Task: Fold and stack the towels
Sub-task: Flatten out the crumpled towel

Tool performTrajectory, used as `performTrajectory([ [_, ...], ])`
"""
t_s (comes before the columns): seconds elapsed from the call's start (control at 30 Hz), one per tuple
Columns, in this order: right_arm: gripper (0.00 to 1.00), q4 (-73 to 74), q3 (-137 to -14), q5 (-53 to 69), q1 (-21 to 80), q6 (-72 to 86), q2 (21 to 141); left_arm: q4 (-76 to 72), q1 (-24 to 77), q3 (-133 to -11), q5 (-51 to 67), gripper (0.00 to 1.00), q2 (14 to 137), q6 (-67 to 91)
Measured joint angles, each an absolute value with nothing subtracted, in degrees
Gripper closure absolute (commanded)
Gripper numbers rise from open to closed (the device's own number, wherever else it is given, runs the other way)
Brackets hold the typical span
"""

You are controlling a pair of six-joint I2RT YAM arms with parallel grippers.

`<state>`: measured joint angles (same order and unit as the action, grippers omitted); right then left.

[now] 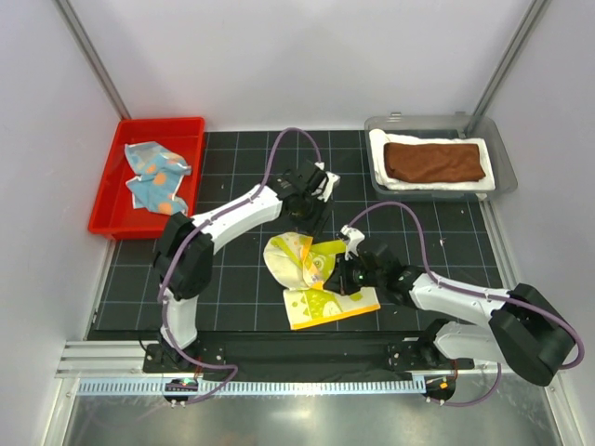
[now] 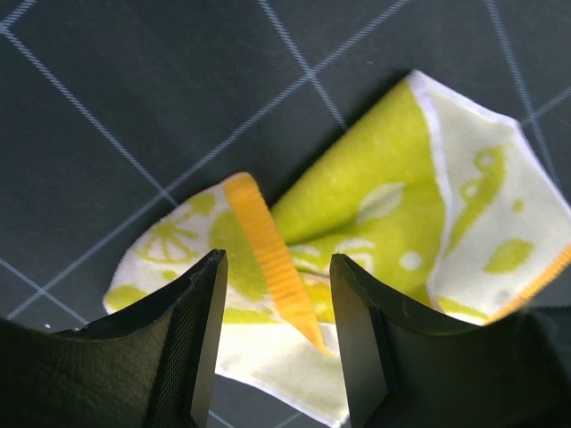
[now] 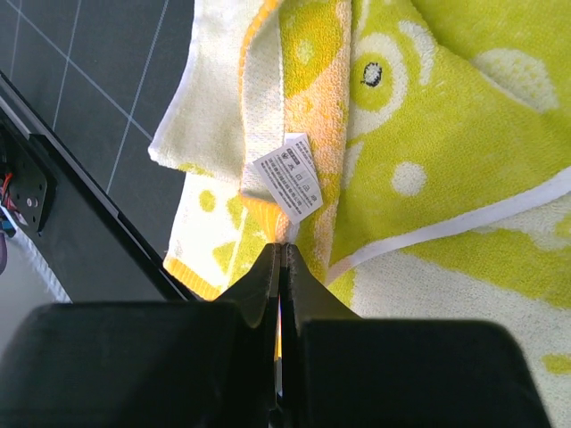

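Yellow terry towel with green cartoon print lies crumpled at the centre of a black mat with a white grid, inside plain white walls.
The right gripper is clamped tight on a fold of it, just under a white care tag whose print is too fine to read. The left gripper stands partly open and empty, astride the towel's orange ribbed hem. In the upper left, a red plastic tray holds a light blue orange-spotted towel. In the upper right, a grey bin holds a rust-brown towel on a white towel.
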<state>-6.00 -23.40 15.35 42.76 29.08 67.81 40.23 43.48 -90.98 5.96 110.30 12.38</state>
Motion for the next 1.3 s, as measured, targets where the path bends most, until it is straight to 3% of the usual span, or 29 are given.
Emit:
performTrajectory([
  [0.33, 0.99, -6.8, -22.4, 13.8, 42.8, 30.2, 65.7, 43.6, 44.7, -94.0, -0.6, 0.47, 121.0, 11.1],
  [0.67, 0.99, -8.1, -21.6, 13.4, 42.8, 30.6, 65.6, 43.9, 45.7, -96.5, -4.0, 0.46, 122.5, 10.0],
  [0.73, 0.99, -8.5, -21.6, 13.3, 42.8, 30.7, 65.6, 43.9, 45.7, -97.0, -4.9, 0.51, 123.1, 10.0],
  [0.77, 0.99, -8.7, -21.6, 13.2, 42.8, 30.8, 65.6, 43.9, 45.7, -97.3, -5.4, 0.61, 123.4, 10.1],
  [0.83, 0.99, -8.8, -21.6, 12.8, 42.8, 31.0, 65.7, 43.9, 45.7, -97.6, -6.5, 0.71, 124.1, 10.3],
  [0.93, 0.99, -8.8, -21.6, 11.3, 42.8, 31.5, 65.9, 44.6, 45.7, -98.7, -7.9, 0.98, 125.0, 10.3],
  [1.17, 0.99, -7.6, -23.2, 4.3, 42.6, 32.5, 67.0, 48.8, 44.3, -105.3, -11.6, 1.00, 125.6, 13.3],
  [1.3, 0.99, -5.9, -32.7, -0.3, 39.8, 30.6, 72.2, 50.8, 38.1, -111.0, -9.3, 1.00, 125.1, 18.0],
])
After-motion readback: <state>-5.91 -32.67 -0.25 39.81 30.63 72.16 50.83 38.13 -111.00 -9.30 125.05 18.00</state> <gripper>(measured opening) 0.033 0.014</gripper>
